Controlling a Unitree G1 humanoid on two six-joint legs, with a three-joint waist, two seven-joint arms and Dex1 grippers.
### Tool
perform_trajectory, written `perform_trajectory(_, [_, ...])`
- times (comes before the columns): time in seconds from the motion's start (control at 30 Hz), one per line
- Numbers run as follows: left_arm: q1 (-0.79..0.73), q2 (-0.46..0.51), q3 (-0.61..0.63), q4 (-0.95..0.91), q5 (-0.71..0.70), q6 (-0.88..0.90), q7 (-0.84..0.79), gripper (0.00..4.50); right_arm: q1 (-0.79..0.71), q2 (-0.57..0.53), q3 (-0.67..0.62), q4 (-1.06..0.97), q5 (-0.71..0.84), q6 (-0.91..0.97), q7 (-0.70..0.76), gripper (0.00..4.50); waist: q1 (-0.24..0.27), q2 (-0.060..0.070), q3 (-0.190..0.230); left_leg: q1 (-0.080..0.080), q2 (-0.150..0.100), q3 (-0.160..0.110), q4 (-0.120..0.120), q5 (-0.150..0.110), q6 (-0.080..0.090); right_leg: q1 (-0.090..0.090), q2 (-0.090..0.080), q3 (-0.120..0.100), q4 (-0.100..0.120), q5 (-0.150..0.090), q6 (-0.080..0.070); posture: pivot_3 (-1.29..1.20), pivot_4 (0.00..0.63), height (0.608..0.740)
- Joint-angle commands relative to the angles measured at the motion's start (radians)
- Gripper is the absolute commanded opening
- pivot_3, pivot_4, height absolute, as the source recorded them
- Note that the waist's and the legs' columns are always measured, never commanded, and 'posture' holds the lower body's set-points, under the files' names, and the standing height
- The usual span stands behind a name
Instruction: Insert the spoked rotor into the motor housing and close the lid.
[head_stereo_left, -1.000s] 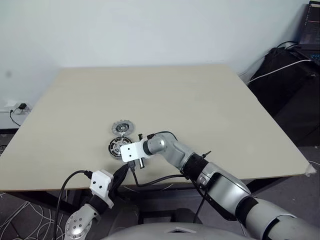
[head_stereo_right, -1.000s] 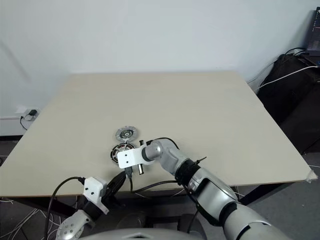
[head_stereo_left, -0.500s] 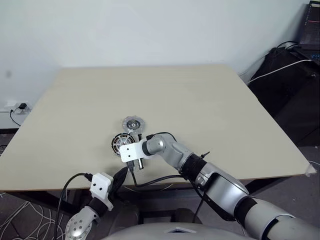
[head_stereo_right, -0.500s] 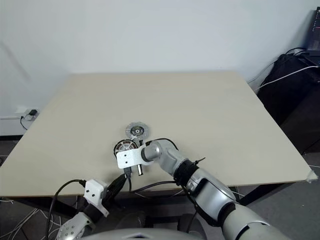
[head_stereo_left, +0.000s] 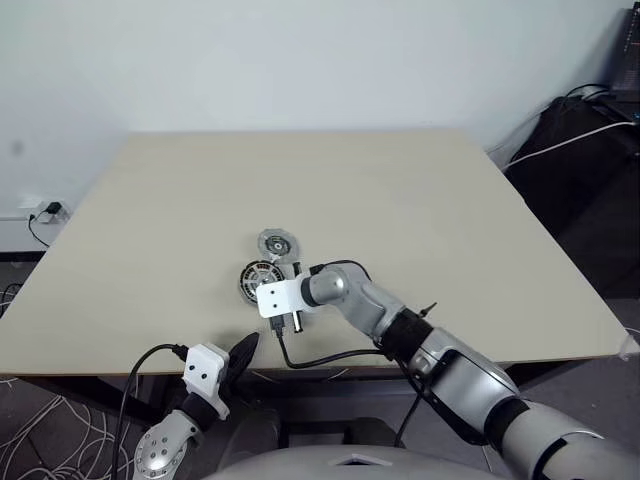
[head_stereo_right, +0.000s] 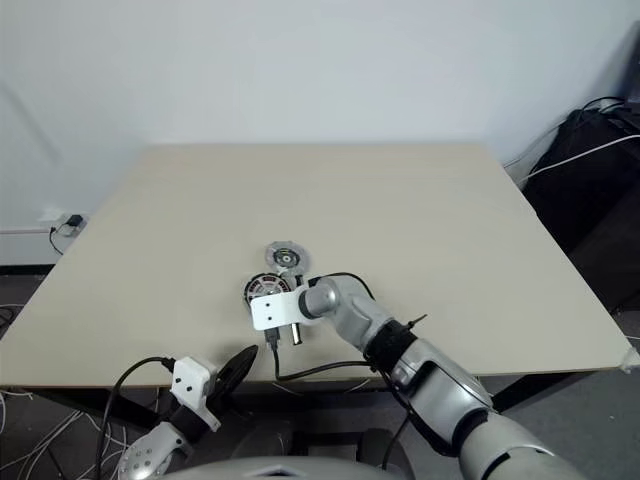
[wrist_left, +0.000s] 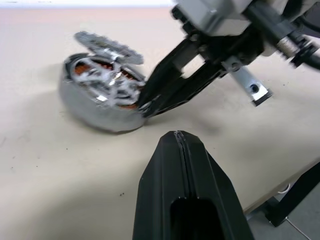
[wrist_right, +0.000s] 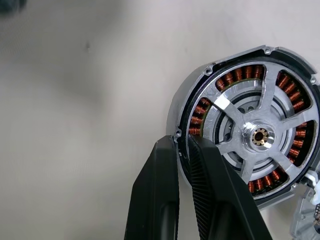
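The motor housing (wrist_right: 201, 111), a round disc with copper windings, lies on the table near its front edge (head_stereo_left: 254, 281). The spoked rotor (wrist_right: 260, 136) sits inside the ring of windings. The lid (head_stereo_left: 277, 243), a notched grey disc, rests just behind the housing and leans tilted on its far rim (wrist_left: 107, 45). My right gripper (wrist_right: 181, 142) reaches in from the right and is shut on the housing's near rim, one finger outside and one over the windings. My left gripper (wrist_left: 176, 137) is shut and empty, level with the table's front edge, short of the housing.
The pale table (head_stereo_left: 450, 200) stretches wide behind and to the right of the parts. A black cable (head_stereo_left: 330, 357) from my right wrist hangs over the front edge. Black bags and white cables (head_stereo_left: 580, 150) stand past the table's right side.
My right gripper has moved a little to the right, and the housing and lid have slid right with it. The camera has also shifted slightly. The left gripper has kept still.
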Motion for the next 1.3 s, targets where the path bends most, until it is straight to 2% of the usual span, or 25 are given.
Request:
perform_trajectory(0.03, [-0.012,0.002,0.0,-0.019,-0.004,-0.01,-0.009,0.0,0.015,-0.042,-0.047,-0.103,-0.005,0.039,0.008,0.1,0.0,-0.001,0.0,0.0,0.0,0.0,0.0,0.0,0.0,0.0,0.0,0.0,0.0,0.0,0.0,0.0,0.0,0.74])
perform_trajectory(0.4, [-0.02,0.004,-0.012,-0.044,-0.003,0.021,-0.016,0.0,0.163,-0.205,-0.104,-0.418,-0.024,0.242,0.05,0.1,0.004,-0.002,0.001,-0.002,0.0,0.0,0.001,0.0,0.0,0.0,-0.001,-0.001,-0.002,-0.001,-0.001,0.0,0.0,0.74])
perform_trajectory(0.77, [-0.039,0.009,-0.021,-0.083,-0.007,0.075,-0.021,0.0,0.237,-0.301,-0.148,-0.646,-0.008,0.41,0.089,0.1,0.002,-0.008,0.005,-0.003,0.0,0.0,0.001,0.0,0.0,-0.001,-0.001,-0.001,-0.002,-0.001,0.0,0.0,0.0,0.74])
perform_trajectory(1.1, [-0.044,0.015,-0.029,-0.107,-0.013,0.106,-0.021,0.0,0.263,-0.349,-0.144,-0.755,-0.001,0.507,0.118,0.1,0.002,-0.009,0.006,-0.003,0.0,0.0,0.001,0.0,0.001,0.0,-0.001,-0.001,-0.003,-0.002,0.001,0.0,0.0,0.74])
perform_trajectory(1.3, [-0.049,0.018,-0.027,-0.11,-0.015,0.114,-0.022,0.0,0.27,-0.277,-0.091,-0.742,0.006,0.524,0.097,0.1,0.0,-0.01,0.006,-0.003,0.0,0.0,0.001,0.0,0.001,-0.001,-0.001,-0.001,-0.003,-0.002,0.001,0.0,0.0,0.74])
